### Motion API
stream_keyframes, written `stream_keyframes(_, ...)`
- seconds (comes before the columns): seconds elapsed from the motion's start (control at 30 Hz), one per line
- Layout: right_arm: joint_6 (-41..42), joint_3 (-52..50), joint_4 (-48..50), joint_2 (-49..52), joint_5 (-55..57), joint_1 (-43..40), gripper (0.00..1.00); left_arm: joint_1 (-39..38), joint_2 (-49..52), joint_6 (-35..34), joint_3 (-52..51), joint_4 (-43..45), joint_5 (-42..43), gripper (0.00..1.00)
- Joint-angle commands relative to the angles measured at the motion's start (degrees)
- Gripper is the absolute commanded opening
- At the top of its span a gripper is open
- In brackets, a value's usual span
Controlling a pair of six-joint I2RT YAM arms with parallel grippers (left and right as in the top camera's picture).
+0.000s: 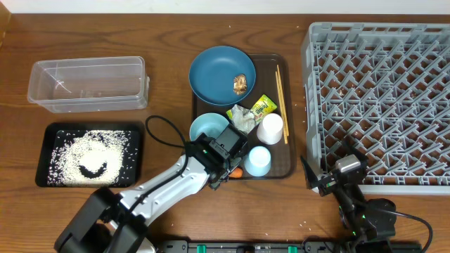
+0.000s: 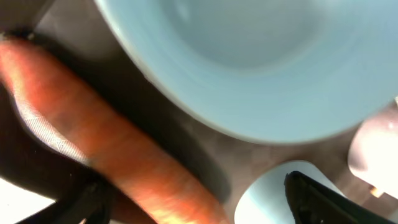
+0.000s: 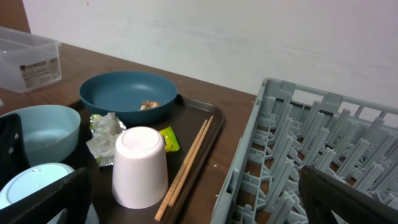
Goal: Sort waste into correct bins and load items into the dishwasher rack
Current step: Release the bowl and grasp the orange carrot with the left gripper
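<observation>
Left wrist view: my left pincer (image 2: 193, 190) is spread wide to straddle the long orange carrot (image 2: 81, 118), gripping nothing yet. That waste lies at the brown serving tray's (image 1: 283, 166) near edge.

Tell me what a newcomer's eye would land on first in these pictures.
The big grey dishwasher rack fills the right side of the table. At the left, white rice lies scattered in the black tray. In the left wrist view, an orange carrot runs close-up between the fingers of the open left gripper, beside the pale blue bowl.
</observation>
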Motion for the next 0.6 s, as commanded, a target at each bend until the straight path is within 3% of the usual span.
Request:
stream_keyframes(0.0, -0.4, -0.1, -0.2, 0.0, -0.1, -0.3, 0.99, -0.4, 2.2, 0.6, -0.3, -0.3, -1.2, 0.81)
stream_keyframes(0.27, -0.4, -0.1, -0.2, 0.0, -0.1, -0.3, 0.99, -0.5, 3.5, 0.6, -0.3, -0.1, -1.3, 0.73)
stream_keyframes(0.43, -0.4, -0.1, -0.2, 0.0, -0.1, -0.3, 0.99, -0.5, 3.5, 0.6, -0.3, -0.1, -1.3, 0.63)
stream_keyframes(0.57, -0.4, -0.1, -0.2, 0.0, -0.1, -0.3, 0.99, -0.5, 3.5, 1.1, -0.3, -0.1, -1.3, 0.63)
